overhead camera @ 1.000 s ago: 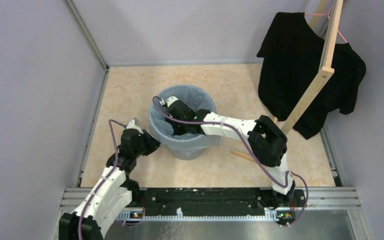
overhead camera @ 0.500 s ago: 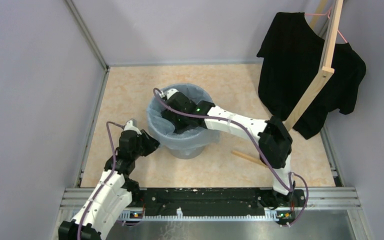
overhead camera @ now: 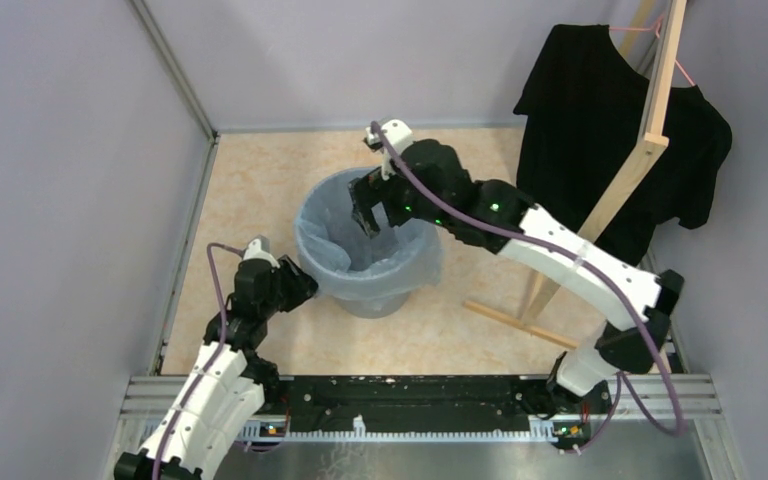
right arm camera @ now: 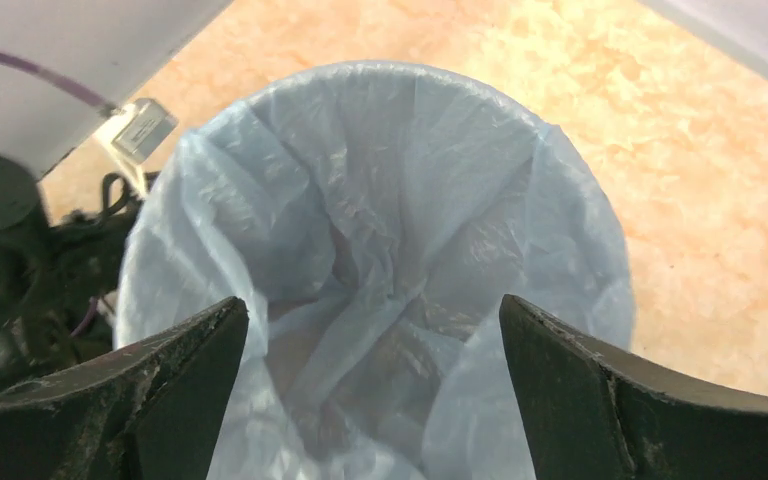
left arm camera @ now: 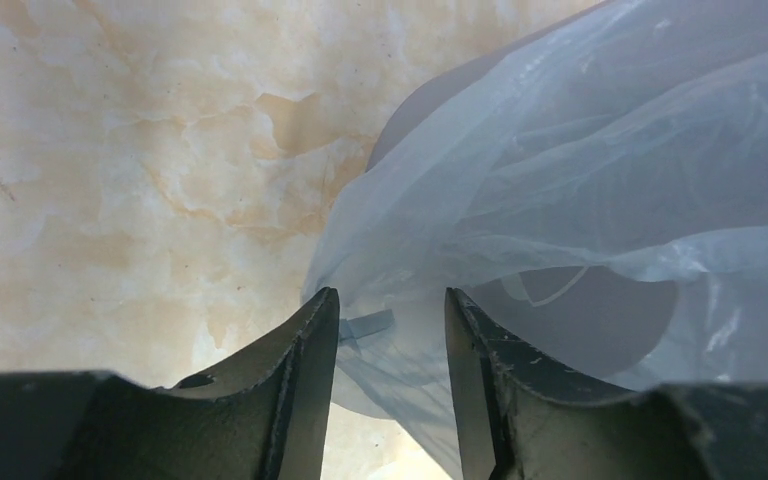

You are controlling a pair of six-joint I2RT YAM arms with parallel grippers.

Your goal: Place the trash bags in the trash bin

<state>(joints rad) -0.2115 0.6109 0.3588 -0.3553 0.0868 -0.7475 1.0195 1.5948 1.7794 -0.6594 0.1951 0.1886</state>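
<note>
Once my right arm had lifted out of the trash bin (overhead camera: 375,303), the top view showed my right pincer (overhead camera: 365,215) above its far rim and my left pincer (overhead camera: 300,285) at the near-left rim. Left wrist: jaws now parted, with the film of the trash bags (left arm camera: 560,150) loose between them. Right wrist: jaws wide apart and empty, and the film lined the bin. Judged both releases made and the bagging nearly done.

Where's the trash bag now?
Top view: the trash bag lines the grey bin left of centre, draped over its rim; left gripper at its near-left side, right gripper above.
</note>
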